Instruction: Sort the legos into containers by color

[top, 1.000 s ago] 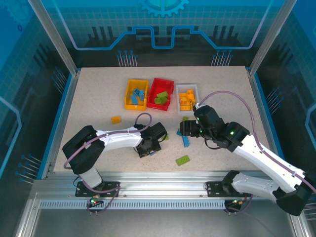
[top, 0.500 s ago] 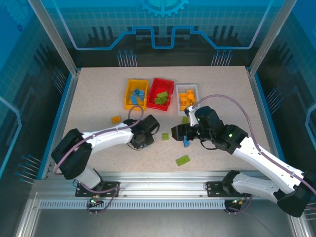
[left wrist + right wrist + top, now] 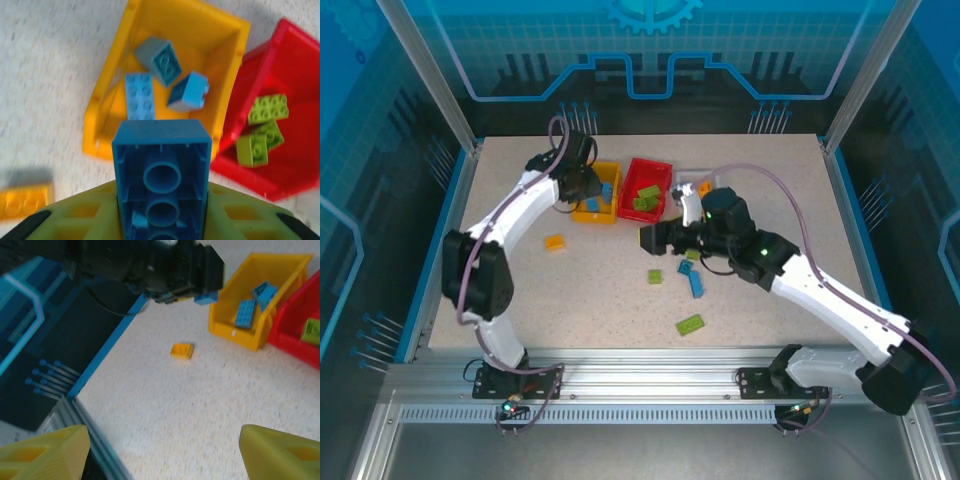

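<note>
While a green brick (image 3: 690, 323) and a loose blue brick (image 3: 696, 284) lie on the near bench (image 3: 520, 300), the right gripper (image 3: 656, 238) hovers beyond them, jaws spread and empty. Farther back, the left gripper (image 3: 578, 180) has its jaws clamped on the held blue brick (image 3: 161, 165) above the yellow bin (image 3: 107, 95), which contains other blue bricks (image 3: 140, 96). Drop-off looks to be the step in hand; next, those jaws must part over that bin.

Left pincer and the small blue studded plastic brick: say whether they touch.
Touching: left wrist view shows the blue studded brick clamped in the left pincer.
</note>
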`<state>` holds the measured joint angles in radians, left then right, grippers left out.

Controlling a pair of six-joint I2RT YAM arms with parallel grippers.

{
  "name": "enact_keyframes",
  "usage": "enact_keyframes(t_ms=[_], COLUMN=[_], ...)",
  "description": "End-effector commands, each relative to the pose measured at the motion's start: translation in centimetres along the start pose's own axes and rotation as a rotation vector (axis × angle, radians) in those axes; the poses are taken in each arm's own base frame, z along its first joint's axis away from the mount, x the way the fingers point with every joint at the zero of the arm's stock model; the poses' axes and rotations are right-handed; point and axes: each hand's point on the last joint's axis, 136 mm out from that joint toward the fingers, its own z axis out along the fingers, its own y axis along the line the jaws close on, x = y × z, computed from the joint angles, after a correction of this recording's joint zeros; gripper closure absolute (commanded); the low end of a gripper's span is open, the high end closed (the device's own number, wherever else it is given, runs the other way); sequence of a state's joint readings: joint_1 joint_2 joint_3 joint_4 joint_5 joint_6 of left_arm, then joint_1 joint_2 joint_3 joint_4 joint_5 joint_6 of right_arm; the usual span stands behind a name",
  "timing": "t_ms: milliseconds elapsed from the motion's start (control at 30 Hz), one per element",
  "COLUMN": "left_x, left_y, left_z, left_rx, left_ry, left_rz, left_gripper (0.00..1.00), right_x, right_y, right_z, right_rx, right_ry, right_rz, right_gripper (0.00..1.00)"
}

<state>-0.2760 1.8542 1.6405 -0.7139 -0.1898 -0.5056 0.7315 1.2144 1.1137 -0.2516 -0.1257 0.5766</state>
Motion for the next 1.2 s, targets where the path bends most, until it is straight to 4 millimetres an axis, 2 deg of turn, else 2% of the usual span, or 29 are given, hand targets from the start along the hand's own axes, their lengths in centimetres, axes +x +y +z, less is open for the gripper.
enact_keyframes(t_ms=[0, 167, 333, 433, 567, 633, 767, 900, 1000, 1167], left_x=[-1.0, -2.5, -1.7, -1.0, -0.7, -1.1, -2.0, -2.4, -1.1, 3.8], left_y=[0.3, -0.1, 0.0, 0.6, 0.8, 0.6, -0.2, -0.2, 0.9, 5.1], left_z=[2.8, 6.6, 9.3, 9.6, 8.7, 7.4, 3.9, -1.4, -5.5, -11.5], left_rx=[-0.040, -0.063, -0.083, -0.100, -0.097, -0.081, -0.030, 0.013, 0.040, 0.049], left_ry=[0.057, 0.082, 0.137, 0.151, 0.147, 0.131, 0.091, 0.033, 0.005, -0.041], left_rz=[0.110, 0.126, 0.120, 0.109, 0.094, 0.083, 0.054, -0.003, -0.067, -0.182], left_gripper=[0.64, 0.62, 0.60, 0.56, 0.41, 0.34, 0.31, 0.25, 0.23, 0.22], right_x=[-3.7, -3.9, -3.0, -2.6, -2.1, -1.8, -1.2, 0.2, 1.9, 5.2], right_y=[-0.8, -1.8, -2.8, -3.4, -3.9, -4.1, -4.6, -4.4, -3.5, -1.8], right_z=[0.9, 3.0, 4.1, 4.3, 4.7, 4.9, 5.0, 6.2, 8.6, 14.5], right_rx=[0.050, 0.070, 0.096, 0.106, 0.116, 0.125, 0.174, 0.220, 0.212, 0.217], right_ry=[-0.079, -0.051, -0.016, -0.006, 0.013, 0.027, 0.053, 0.113, 0.168, 0.300], right_rz=[0.021, 0.041, 0.056, 0.068, 0.078, 0.082, 0.061, -0.004, -0.081, -0.204], right_gripper=[0.20, 0.21, 0.21, 0.21, 0.20, 0.20, 0.20, 0.20, 0.18, 0.17])
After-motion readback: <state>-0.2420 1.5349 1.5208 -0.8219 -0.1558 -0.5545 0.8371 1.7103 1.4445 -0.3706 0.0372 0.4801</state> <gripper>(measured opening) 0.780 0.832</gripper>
